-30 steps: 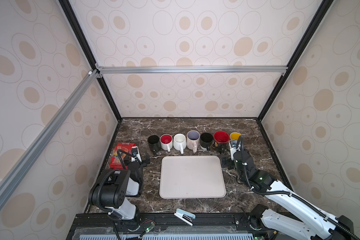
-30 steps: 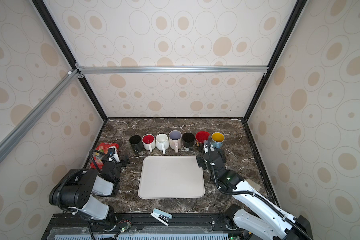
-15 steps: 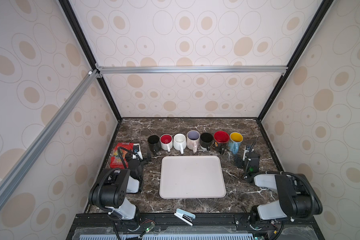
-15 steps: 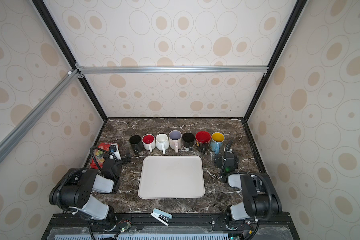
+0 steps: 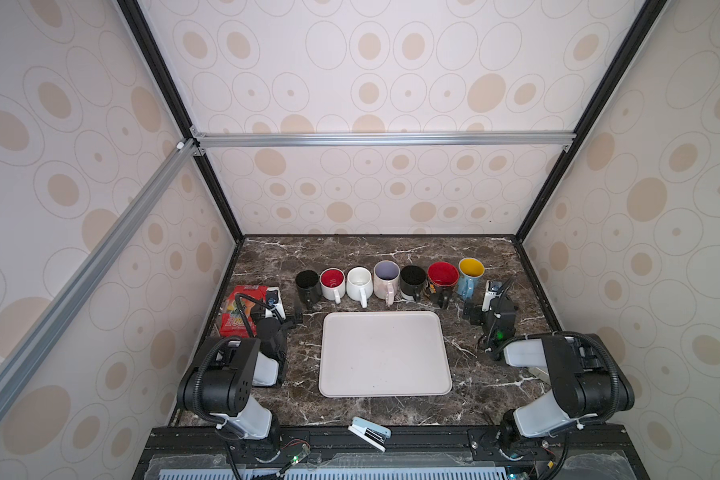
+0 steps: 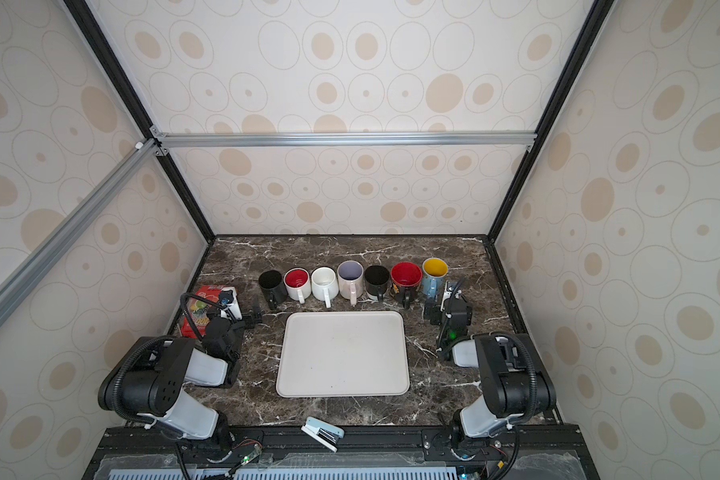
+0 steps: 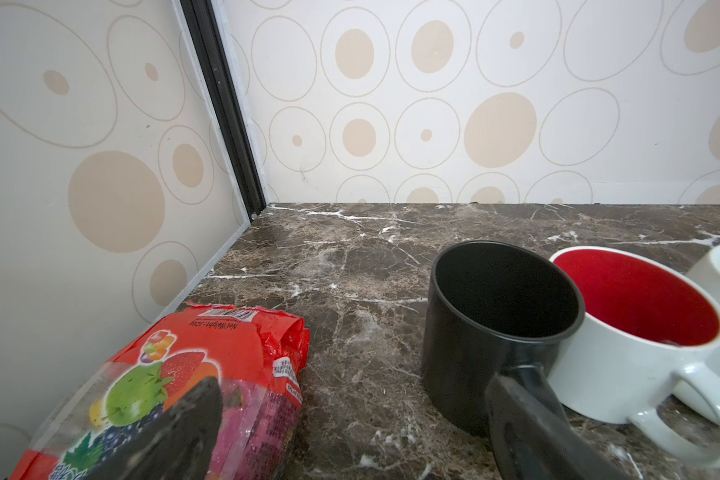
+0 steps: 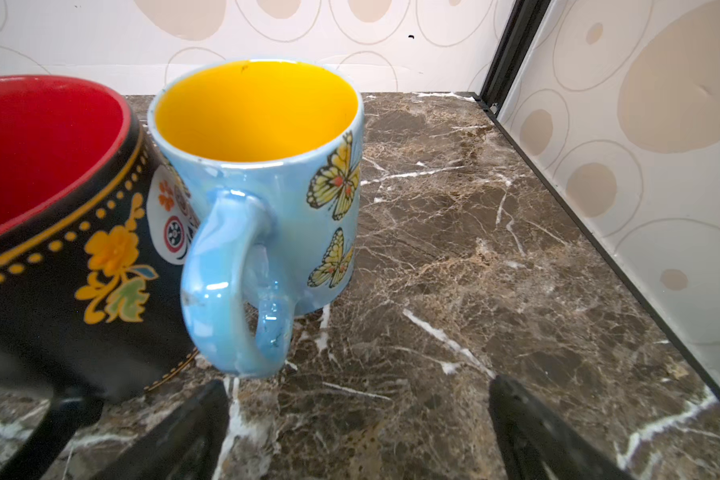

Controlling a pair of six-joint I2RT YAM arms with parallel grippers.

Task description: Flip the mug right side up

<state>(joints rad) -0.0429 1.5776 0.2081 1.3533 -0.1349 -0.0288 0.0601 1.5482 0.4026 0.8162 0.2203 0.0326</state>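
left arm (image 5: 225, 374) and right arm (image 5: 578, 374) sit folded at the front corners of the surface, wrists low, pointing toward the back edge. left fingers (image 7: 528, 428) stand wide apart, empty; right fingers (image 8: 528, 428) likewise.

Mixed-colour mugs on a dark brown, white-veined marble worktop (image 5: 350, 253).
The glossy pale-blue ceramic mug (image 8: 283, 199) is yellow inside, with yellow-and-black butterflies; the wide black ceramic mug (image 8: 80, 249) is red inside, with orange flowers and gold dots; the white ceramic mug (image 7: 624, 374) is red inside. The rectangular plastic tray (image 5: 383, 357) is cream; the crinkled foil snack bag (image 7: 225, 353) is red with fruit pictures.
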